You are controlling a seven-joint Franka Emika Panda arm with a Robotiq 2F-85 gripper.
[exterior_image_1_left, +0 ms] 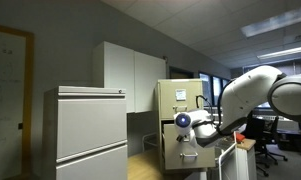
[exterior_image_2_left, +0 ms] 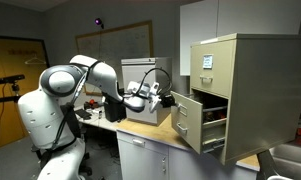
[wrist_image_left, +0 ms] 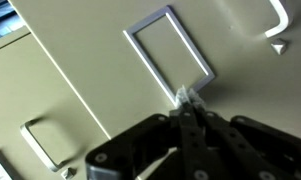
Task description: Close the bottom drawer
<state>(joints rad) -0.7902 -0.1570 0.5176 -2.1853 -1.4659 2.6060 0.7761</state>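
So the beige cabinet [exterior_image_2_left: 260, 80] takes up the right part of the frame in an exterior view, and the bottom drawer [exterior_image_2_left: 187, 122] is hanging way out of it, front panel well clear of the cabinet body, so you can see into the dark gap behind. Nowhere near closed.

The arm [exterior_image_2_left: 85, 75] reaches across from its base toward that drawer front. The tool [exterior_image_2_left: 168, 100] sits right up by the panel's top outer edge. From this angle I honestly can't tell if it's touching or just beside it.

The wrist view helps a bit. The tool [wrist_image_left: 187, 100] is clenched, fingers pinched together with nothing between them, and the tips point straight at a beige face close ahead. There's a label frame [wrist_image_left: 170, 45] just past the tips and a small handle [wrist_image_left: 278, 20] off in the corner. Contact isn't clear here either.

My read is that this is the lining-up-to-push step, not a grab. Clenched fingers make a decent blunt pusher.

Next move looks like a straight shove along the drawer's rails, back into the cabinet. I'd keep the tips on flat panel rather than catching the frame. I'd also push fairly central so the drawer doesn't rack sideways and bind.
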